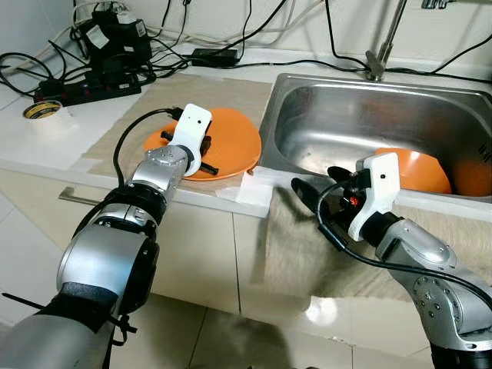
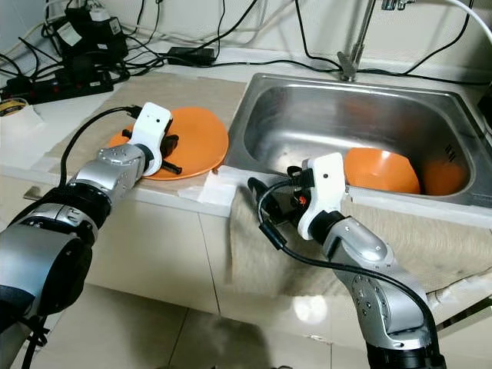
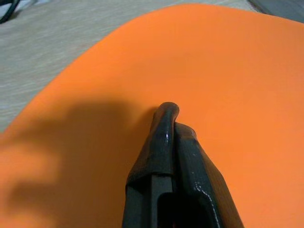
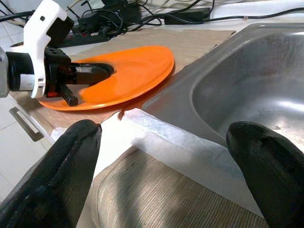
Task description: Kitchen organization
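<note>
Our left hand (image 3: 173, 123) is shut tight, resting over the orange plate (image 1: 231, 142) on the bench (image 1: 46, 142) beside the sink (image 1: 323, 115). Our right hand (image 4: 166, 156) is wide open, near the sink's front edge, farther from the plate.

Bare mat (image 1: 231, 96) beside orange plate (image 1: 231, 142), cables (image 1: 115, 73) crowding counter's back, sink rim (image 1: 269, 127) bordering plate.

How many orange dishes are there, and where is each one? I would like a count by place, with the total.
On the counter: 1 orange plate, under the left gripper
In the sink: 2 orange dishes
Total: 3
</note>
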{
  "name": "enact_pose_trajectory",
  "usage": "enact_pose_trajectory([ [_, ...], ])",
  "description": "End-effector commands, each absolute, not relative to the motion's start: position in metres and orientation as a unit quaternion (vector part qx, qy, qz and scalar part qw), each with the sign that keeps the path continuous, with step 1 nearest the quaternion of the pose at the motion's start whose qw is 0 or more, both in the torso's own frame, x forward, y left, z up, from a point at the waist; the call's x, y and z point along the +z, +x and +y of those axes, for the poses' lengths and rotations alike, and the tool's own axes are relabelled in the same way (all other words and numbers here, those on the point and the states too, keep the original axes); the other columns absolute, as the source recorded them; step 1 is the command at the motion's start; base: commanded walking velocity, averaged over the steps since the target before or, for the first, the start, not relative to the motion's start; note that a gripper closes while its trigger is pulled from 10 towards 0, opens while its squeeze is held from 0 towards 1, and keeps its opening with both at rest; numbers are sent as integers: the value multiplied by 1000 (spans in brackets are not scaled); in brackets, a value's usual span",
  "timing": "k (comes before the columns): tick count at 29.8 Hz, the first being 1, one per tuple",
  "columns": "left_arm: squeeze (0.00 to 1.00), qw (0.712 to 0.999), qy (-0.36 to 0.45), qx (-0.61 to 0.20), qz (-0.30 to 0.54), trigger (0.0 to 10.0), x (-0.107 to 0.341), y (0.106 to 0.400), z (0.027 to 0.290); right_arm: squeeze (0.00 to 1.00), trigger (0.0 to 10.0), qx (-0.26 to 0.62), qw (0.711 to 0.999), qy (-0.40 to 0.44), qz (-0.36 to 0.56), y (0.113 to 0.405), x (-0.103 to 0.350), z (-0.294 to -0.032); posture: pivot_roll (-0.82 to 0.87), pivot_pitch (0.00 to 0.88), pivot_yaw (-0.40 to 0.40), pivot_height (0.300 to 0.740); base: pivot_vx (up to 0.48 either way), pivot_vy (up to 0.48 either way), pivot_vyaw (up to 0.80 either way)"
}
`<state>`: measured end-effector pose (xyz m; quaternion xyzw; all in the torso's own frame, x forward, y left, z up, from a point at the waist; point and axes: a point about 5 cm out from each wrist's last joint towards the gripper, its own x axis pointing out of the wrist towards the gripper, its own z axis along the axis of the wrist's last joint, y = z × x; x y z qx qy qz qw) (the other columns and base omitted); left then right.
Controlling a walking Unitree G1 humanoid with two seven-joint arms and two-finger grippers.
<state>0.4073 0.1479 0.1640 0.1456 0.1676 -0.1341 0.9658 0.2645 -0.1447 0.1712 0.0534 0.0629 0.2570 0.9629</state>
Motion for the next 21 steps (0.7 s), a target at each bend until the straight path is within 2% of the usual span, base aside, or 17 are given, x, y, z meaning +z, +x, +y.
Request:
enact_pose_trajectory([
  [1,0,970,150,-116,155,10000,174,411,155,0,10000,257,963,48,63,263,170,-143,-95,28,53,728,0,0,0],
  [3,0,972,145,-113,145,10000,178,412,156,0,10000,257,963,48,64,263,170,-143,-94,27,51,728,0,0,0],
  [8,0,984,140,-93,60,10000,219,422,157,0,10000,256,963,44,70,263,166,-144,-84,22,42,728,0,0,0],
  [16,0,985,138,-98,25,10000,239,424,156,0,10000,257,963,41,69,265,163,-140,-55,14,43,728,0,0,0],
  [19,0,990,95,-108,-1,10000,233,421,156,0,10000,238,969,33,62,269,162,-142,-49,10,47,728,0,0,0],
  [21,0,991,52,-111,-50,10000,235,416,154,0,10000,208,977,1,54,273,160,-148,-49,7,48,728,0,0,0],
])
